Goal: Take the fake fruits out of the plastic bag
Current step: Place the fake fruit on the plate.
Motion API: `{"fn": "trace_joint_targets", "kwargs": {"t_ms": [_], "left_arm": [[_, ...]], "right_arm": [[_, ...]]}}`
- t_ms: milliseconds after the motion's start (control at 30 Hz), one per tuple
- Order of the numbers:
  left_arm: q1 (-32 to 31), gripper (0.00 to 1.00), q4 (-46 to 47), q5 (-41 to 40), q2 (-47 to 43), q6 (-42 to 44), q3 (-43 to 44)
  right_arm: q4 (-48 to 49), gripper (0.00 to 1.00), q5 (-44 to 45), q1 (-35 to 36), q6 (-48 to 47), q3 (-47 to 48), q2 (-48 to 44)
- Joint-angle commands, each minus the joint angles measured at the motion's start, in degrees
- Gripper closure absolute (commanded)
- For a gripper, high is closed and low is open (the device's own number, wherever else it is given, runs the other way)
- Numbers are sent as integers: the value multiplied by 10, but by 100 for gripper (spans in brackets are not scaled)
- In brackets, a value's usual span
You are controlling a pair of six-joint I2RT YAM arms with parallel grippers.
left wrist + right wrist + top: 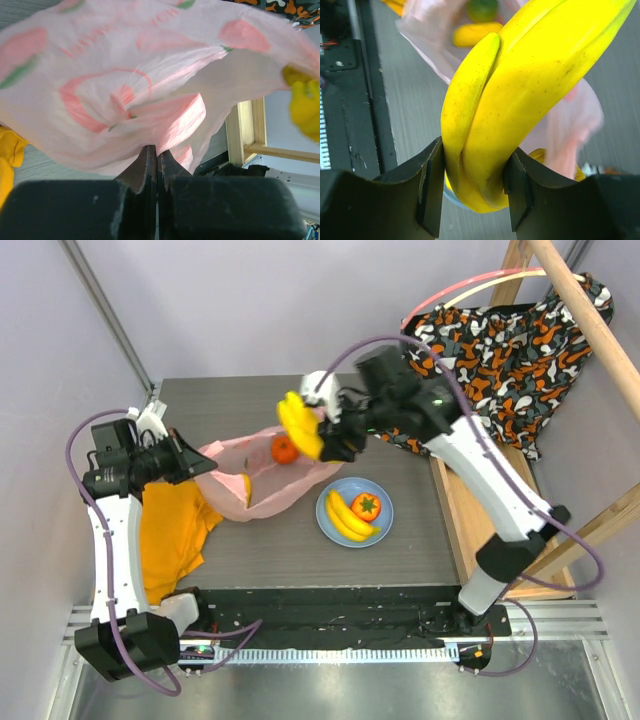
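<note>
My left gripper (192, 462) is shut on the left edge of the pink plastic bag (250, 475) and holds it up; in the left wrist view the jaws (156, 152) pinch the film of the bag (125, 90). My right gripper (328, 438) is shut on a yellow banana bunch (298, 424) and holds it above the bag's far right side; the right wrist view shows my gripper (475, 165) clamped on the banana bunch (520, 90). An orange fruit (285, 450) lies in the bag. A second banana bunch (350, 517) and a red green-topped fruit (366, 505) lie on the light-blue plate (385, 523).
An orange cloth (170, 535) lies at the left under my left arm. Patterned orange-black-white fabric (500, 340) hangs on a wooden frame (455, 505) at the right. The table's front rail (330, 605) runs below the plate.
</note>
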Motion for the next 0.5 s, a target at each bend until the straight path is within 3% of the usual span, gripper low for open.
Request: {"fn": "trace_joint_targets", "kwargs": {"t_ms": [0,200,467], "left_arm": [[-2,100,39,-4,0,-15,9],[-2,100,39,-4,3,-15,10],[-2,100,46,9,1,-27,-3]], "right_arm": [[-64,81,31,-90,25,-70,-68],[-83,78,-42,-196,-2,-181,-102],[-31,76,-196,-185,91,-123,-53]]}}
